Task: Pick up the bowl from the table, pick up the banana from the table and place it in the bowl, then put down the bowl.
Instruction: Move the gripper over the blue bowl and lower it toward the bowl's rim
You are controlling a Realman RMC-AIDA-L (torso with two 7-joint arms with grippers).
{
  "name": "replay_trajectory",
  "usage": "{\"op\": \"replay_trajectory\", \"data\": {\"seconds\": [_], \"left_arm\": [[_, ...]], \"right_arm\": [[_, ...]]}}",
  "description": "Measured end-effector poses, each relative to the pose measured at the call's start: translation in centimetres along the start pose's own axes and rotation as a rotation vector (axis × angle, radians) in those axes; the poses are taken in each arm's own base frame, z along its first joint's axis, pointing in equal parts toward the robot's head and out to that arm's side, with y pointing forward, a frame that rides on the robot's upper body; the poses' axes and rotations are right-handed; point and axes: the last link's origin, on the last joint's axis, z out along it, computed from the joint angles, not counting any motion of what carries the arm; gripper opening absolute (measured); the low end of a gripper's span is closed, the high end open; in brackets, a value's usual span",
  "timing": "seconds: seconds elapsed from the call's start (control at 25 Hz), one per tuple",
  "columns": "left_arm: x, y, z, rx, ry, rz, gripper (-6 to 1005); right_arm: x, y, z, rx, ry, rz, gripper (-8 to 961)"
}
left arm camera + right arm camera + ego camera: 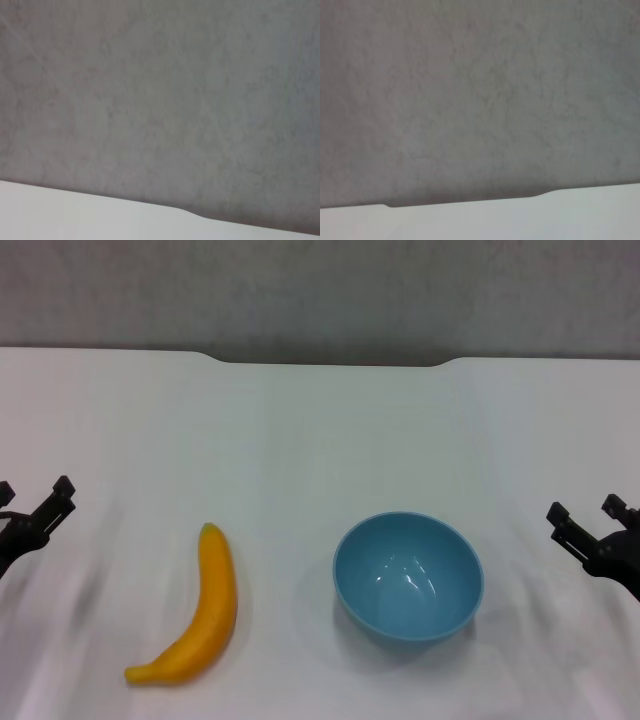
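A light-blue bowl [408, 576] stands upright and empty on the white table [320, 430], right of centre near the front. A yellow-orange banana [199, 610] lies on the table to the bowl's left, greenish stem tip pointing away from me. My left gripper [35, 502] is at the far left edge, open and empty, well left of the banana. My right gripper [585, 510] is at the far right edge, open and empty, right of the bowl. Neither wrist view shows the bowl, the banana or any fingers.
The table's dark far edge has a shallow notch [335, 362] in the middle, with a grey wall [320, 290] behind it. Both wrist views show that wall and a strip of the table's far edge [75, 210] [520, 220].
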Motion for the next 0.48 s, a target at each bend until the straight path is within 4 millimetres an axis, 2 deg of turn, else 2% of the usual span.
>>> {"op": "replay_trajectory", "data": {"seconds": [0.48], "left_arm": [[-0.5, -0.8, -1.2, 0.03, -0.006, -0.012, 900]], "right_arm": [[0.4, -0.4, -0.6, 0.026, 0.009, 0.012, 883]]}}
